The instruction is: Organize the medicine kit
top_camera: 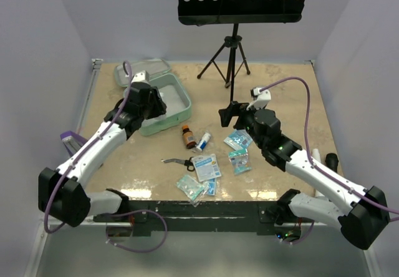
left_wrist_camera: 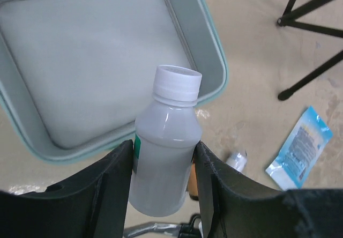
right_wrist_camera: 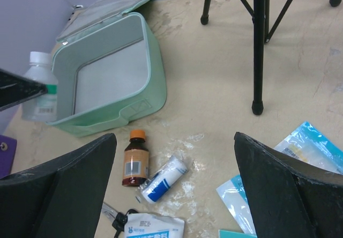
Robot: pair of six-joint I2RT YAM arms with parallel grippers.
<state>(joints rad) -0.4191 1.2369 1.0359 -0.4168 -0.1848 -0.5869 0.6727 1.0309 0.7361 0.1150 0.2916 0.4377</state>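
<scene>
a white-capped bottle is pinched in the left pincer near the rim of the open medicine kit, at the table's far left corner. the right pincer is spread. next, the bottle probably must be lowered inside and released.

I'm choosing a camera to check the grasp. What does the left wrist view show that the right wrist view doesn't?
Left wrist only: the left gripper clamping the white bottle by both sides. Right wrist only: the open right gripper, the kit's open lid, a purple holder. Both: the bottle, the medicine kit, the tripod legs.
</scene>
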